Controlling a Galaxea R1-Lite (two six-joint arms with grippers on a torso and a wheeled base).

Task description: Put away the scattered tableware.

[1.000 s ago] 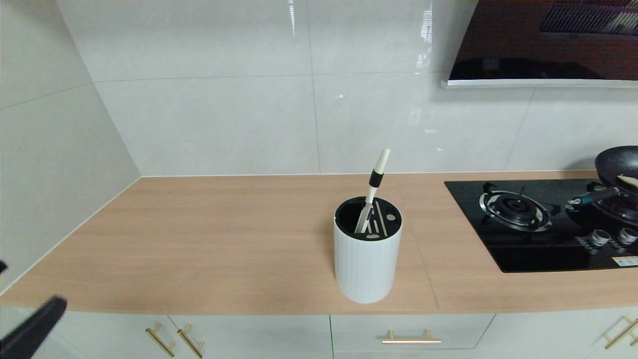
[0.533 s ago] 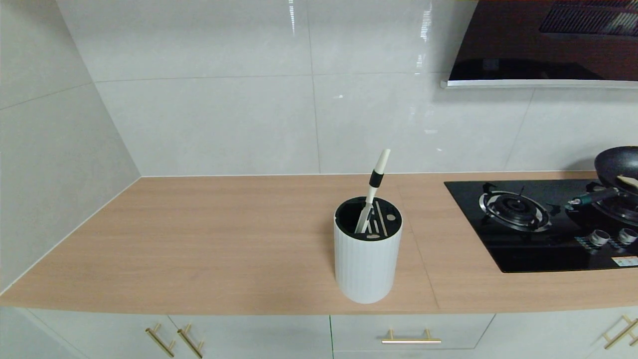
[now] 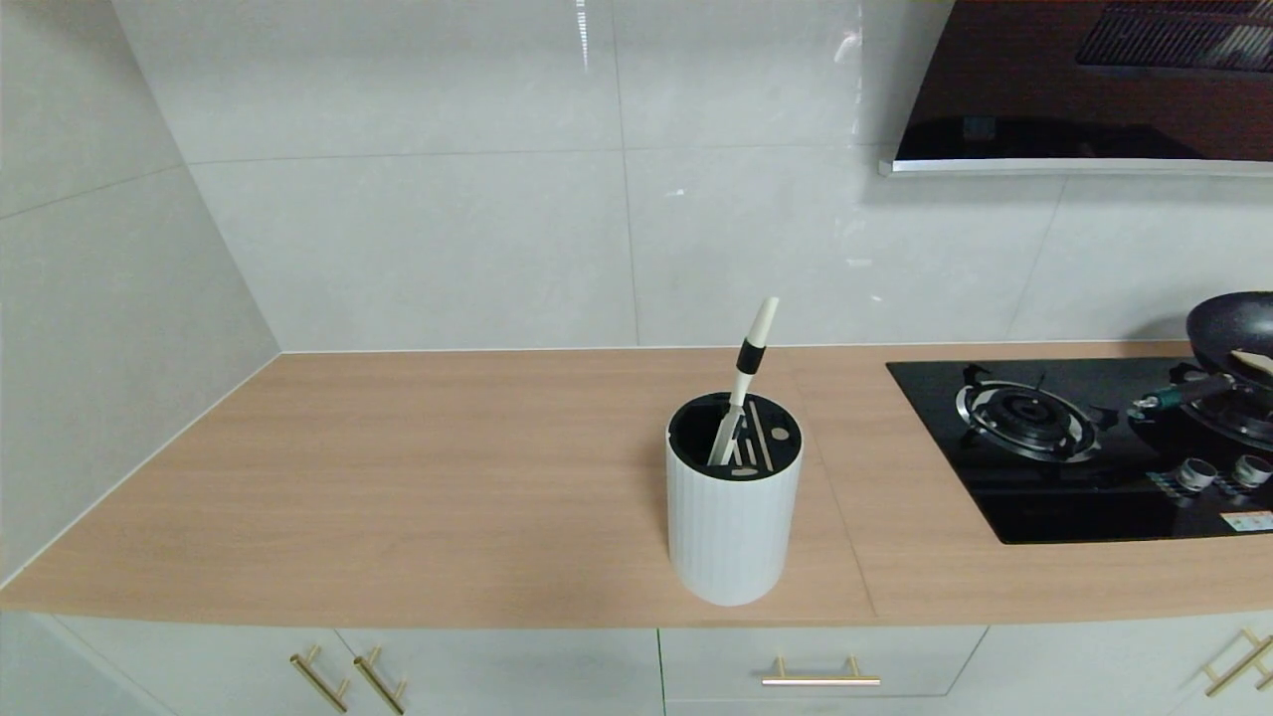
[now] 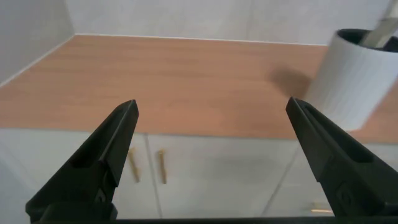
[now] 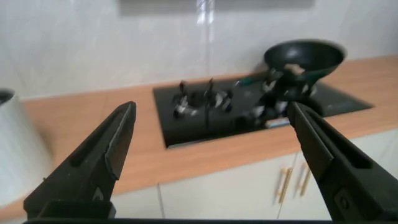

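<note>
My left gripper (image 4: 211, 106) and right gripper (image 5: 211, 107) both hang wide open and empty short of the light wooden countertop (image 3: 448, 477), where the white ribbed cylindrical holder (image 3: 733, 527) stands between them, its cream-and-black-handled utensil (image 3: 748, 363) leaning up toward the wall, neither arm clearly nearer.

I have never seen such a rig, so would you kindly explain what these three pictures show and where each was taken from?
It is a two-armed robot on wheels. The wide picture comes from a camera on its head, looking down at a wooden countertop. On it stands a white ribbed utensil holder with a cream-handled utensil leaning in it; on the robot's right are a black gas hob and a frying pan. The other two pictures come from wrist cameras: the dark prongs are the left gripper and the right gripper, both open, holding nothing.
</note>
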